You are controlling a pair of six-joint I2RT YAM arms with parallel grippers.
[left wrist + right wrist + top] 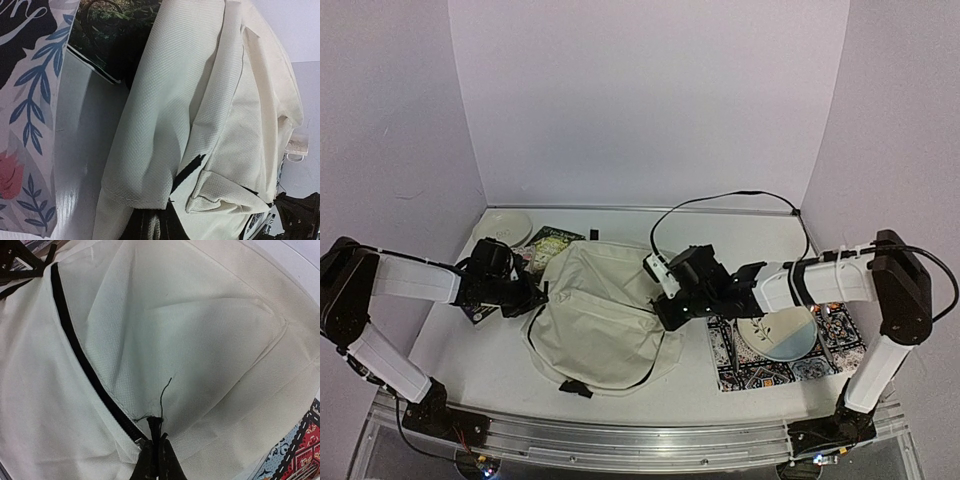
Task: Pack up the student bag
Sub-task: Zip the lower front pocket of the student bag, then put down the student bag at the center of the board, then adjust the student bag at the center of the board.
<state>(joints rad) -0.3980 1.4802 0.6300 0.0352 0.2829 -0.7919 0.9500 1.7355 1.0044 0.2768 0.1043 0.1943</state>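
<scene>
The cream student bag (603,322) lies flat in the middle of the table, its black zipper (79,358) running across the fabric. My left gripper (536,296) is at the bag's left edge. In the left wrist view its gripper (155,226) is shut on a fold of the cream bag fabric (165,115). My right gripper (665,308) is at the bag's right side. In the right wrist view its gripper (156,452) is shut on the black zipper pull (155,429), with a loose thread sticking up from it.
A floral-cover book (25,125) and a dark-cover book (552,241) lie by the bag's left and back-left. A white plate (502,227) sits at the back left. At the right, a patterned cloth mat (740,368) bears a round plate (778,335).
</scene>
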